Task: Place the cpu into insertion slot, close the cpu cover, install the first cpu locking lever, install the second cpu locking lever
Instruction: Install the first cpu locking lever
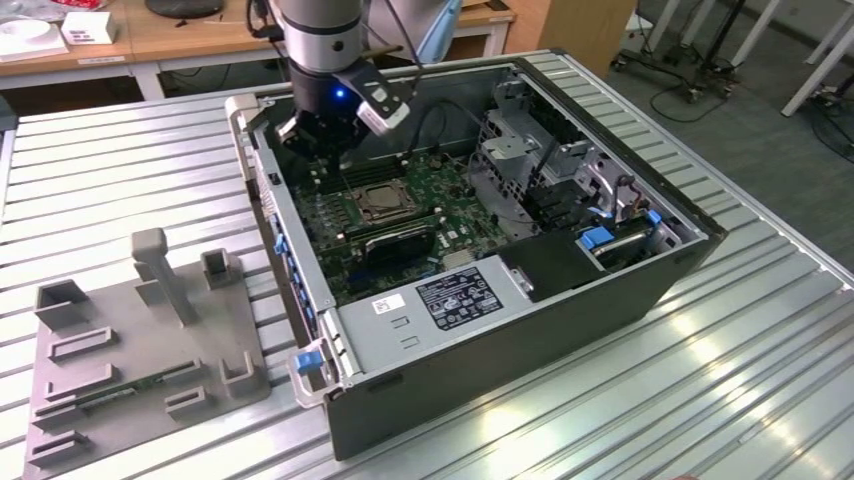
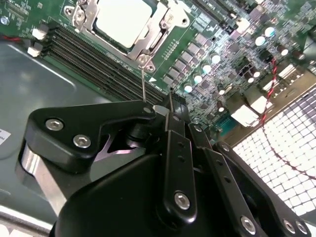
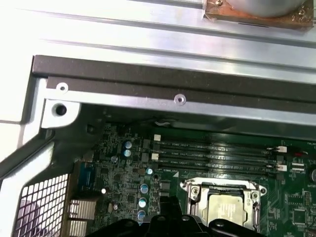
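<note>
Arm (image 1: 324, 35), one: I see its silver wrist section upright, pointing straight down in the exterior view. Gripper (image 1: 323, 142), one: black, hanging beneath that wrist, a blue light lit on its body. In the second wrist view the gripper (image 2: 171, 101) has its jaws drawn together to a narrow tip.

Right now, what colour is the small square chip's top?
The small square metal chip is pale silvery-beige; the second wrist view shows it best.
</note>
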Available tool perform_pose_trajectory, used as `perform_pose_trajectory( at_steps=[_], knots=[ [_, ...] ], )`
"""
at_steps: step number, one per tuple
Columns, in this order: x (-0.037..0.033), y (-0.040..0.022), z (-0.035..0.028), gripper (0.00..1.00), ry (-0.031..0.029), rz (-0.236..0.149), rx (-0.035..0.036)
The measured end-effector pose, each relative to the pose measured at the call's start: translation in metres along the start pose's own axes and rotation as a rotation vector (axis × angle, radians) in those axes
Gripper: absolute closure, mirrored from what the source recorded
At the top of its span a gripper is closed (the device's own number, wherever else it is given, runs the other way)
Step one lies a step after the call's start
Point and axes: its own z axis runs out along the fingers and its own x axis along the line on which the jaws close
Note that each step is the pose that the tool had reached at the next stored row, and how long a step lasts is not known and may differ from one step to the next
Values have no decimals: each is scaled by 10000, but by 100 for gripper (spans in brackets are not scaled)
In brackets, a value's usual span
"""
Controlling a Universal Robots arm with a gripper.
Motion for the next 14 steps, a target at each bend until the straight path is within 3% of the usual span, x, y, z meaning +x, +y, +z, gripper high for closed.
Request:
perform_pose_trajectory(
  at_steps=[5,14],
  knots=[
    [-5,67,22,89,-3,0,-25],
    [-6,130,61,89,-7,3,-84]
  ],
)
